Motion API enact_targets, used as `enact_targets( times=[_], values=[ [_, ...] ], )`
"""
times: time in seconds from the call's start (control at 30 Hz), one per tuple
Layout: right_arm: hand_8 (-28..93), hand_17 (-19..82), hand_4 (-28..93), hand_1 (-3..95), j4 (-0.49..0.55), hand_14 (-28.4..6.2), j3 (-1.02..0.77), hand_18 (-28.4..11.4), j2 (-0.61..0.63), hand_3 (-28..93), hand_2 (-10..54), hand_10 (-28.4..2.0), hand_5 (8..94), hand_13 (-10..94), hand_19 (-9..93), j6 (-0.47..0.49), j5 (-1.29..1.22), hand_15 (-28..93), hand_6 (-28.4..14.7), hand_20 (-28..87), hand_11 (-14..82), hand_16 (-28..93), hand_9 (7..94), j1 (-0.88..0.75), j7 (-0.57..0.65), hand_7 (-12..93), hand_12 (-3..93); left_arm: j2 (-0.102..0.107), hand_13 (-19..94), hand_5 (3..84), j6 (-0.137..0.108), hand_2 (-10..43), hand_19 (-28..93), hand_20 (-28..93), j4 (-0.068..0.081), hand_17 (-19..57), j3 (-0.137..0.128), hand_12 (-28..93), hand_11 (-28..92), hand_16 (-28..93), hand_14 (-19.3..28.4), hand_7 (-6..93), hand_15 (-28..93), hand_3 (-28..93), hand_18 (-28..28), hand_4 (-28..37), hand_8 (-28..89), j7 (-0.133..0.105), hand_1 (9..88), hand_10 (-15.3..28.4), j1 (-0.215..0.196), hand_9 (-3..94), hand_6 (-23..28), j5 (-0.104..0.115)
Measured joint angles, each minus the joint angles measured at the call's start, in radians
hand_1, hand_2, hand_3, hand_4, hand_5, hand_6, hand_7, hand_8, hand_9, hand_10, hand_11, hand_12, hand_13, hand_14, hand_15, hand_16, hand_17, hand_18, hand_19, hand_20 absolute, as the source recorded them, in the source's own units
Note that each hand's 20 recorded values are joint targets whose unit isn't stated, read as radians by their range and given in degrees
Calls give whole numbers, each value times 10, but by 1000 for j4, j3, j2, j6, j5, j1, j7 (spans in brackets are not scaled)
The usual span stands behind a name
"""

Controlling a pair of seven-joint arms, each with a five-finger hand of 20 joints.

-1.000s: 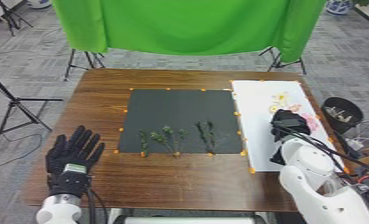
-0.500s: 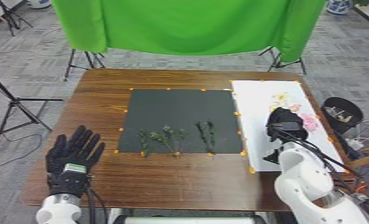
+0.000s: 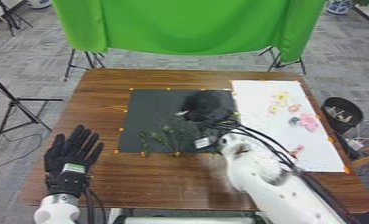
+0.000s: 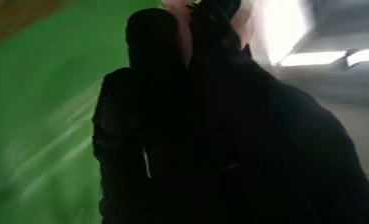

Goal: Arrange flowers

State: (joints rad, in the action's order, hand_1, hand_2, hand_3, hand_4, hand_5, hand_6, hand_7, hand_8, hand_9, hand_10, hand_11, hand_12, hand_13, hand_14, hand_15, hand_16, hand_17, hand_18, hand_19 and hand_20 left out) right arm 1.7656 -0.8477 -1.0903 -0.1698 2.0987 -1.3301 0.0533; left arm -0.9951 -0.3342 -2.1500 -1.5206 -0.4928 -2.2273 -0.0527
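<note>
Across from the white rectangular sheet (image 3: 260, 92) to the dark grey rectangular mat (image 3: 152, 107), the right hand (image 3: 213, 105), gloved in black fabric, has moved since the earlier frame, its arm now slanting over the table (image 3: 163, 185) of brown wood. Its fingers are closed on a pale pink petalled flower (image 4: 181, 17), which shows between their tips in the right wrist view; in the head view that hand is above the far right part of the mat. The left hand (image 3: 71, 152), also in a black glove, lies to the left of the mat with its fingers spread and holding nothing. Leafy green stems (image 3: 169, 141) lie at the mat's near edge, with the right arm covering the area beside them. On the sheet remain yellow blossoms (image 3: 275, 108), a large pink bloom (image 3: 308, 122), a small grey-blue piece (image 3: 294, 121) and a small reddish-pink one (image 3: 297, 150). The arranging looks to be in its early stages: stems laid out, a first bloom probably about to join them, and most of the blossoms left to place
</note>
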Motion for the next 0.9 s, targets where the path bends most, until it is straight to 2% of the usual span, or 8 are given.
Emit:
enact_targets(
  times=[0.07, 0.3, 0.33, 0.43, 0.47, 0.53, 0.7, 0.9],
  values=[
    [-44, 280, -283, 663, -28, -57, 57, -172, -32, 752, -95, -92, 694, 714, 901, 74, -31, 335, 18, 234, 104, 433, 827, 57, -24, 361, 414, 4, 255, 433, 0, 176, 390, 86, 1, -65, 6, 117, 310, -96, 170, 183, 469, 731, 147, -283, -92, 0, 257, 157, 5, 344, 103, -7],
    [-40, 286, -283, 657, -57, -56, 220, -174, -114, 747, -95, -90, 692, 709, 857, 148, 145, 320, 16, 276, 97, 429, 817, 174, 10, 335, 405, 16, 257, 434, -6, 175, 382, 82, 5, -64, 9, 110, 295, -97, 166, 176, 441, 729, 145, -283, -91, -4, 258, 152, 17, 349, 103, -35],
    [-41, 287, -283, 656, -62, -56, 234, -174, -126, 747, -95, -90, 691, 709, 853, 176, 189, 319, 17, 279, 96, 429, 816, 187, 8, 333, 405, 20, 257, 434, -7, 175, 381, 81, 7, -63, 9, 109, 293, -96, 165, 175, 439, 729, 145, -283, -91, -4, 258, 152, 17, 349, 103, -48],
    [-40, 289, -283, 655, -100, -56, 269, -177, -167, 745, -95, -91, 689, 710, 844, 228, 291, 316, 16, 285, 94, 427, 818, 226, -12, 328, 400, 30, 258, 434, -12, 174, 370, 76, 12, -58, 9, 108, 288, -99, 161, 171, 421, 729, 140, -283, -90, -7, 259, 152, 23, 351, 103, -109],
    [-42, 290, -283, 654, -120, -56, 274, -178, -184, 745, -95, -92, 690, 710, 840, 227, 311, 316, 16, 286, 94, 427, 818, 235, -16, 327, 399, 33, 258, 435, -14, 174, 362, 72, 13, -53, 9, 107, 286, -102, 159, 170, 412, 729, 134, -283, -89, -8, 259, 152, 26, 352, 103, -120],
    [-43, 293, -283, 651, -161, -57, 273, -178, -221, 746, -95, -92, 691, 710, 832, 208, 353, 315, 15, 290, 91, 427, 817, 241, -27, 325, 396, 39, 257, 435, -19, 174, 357, 68, 14, -48, 9, 106, 286, -104, 155, 170, 397, 729, 129, -283, -89, -15, 259, 152, 35, 353, 103, -121],
    [-48, 298, -283, 644, -221, -56, 262, -178, -291, 747, -95, -94, 682, 706, 793, 177, 516, 296, 16, 328, 78, 423, 802, 230, -70, 301, 375, 50, 251, 437, -34, 174, 353, 65, 14, -45, 7, 105, 284, -102, 155, 167, 389, 730, 124, -283, -88, -34, 258, 154, 48, 354, 105, -105],
    [-67, 299, -283, 634, -205, -54, 253, -177, -321, 742, -95, -92, 662, 691, 753, 314, 543, 280, 18, 355, 67, 417, 784, 202, -80, 260, 354, 53, 249, 439, -55, 174, 356, 68, 14, -47, 7, 107, 283, -98, 155, 168, 389, 732, 124, -283, -86, -42, 258, 155, 56, 354, 106, -92]
  ],
)
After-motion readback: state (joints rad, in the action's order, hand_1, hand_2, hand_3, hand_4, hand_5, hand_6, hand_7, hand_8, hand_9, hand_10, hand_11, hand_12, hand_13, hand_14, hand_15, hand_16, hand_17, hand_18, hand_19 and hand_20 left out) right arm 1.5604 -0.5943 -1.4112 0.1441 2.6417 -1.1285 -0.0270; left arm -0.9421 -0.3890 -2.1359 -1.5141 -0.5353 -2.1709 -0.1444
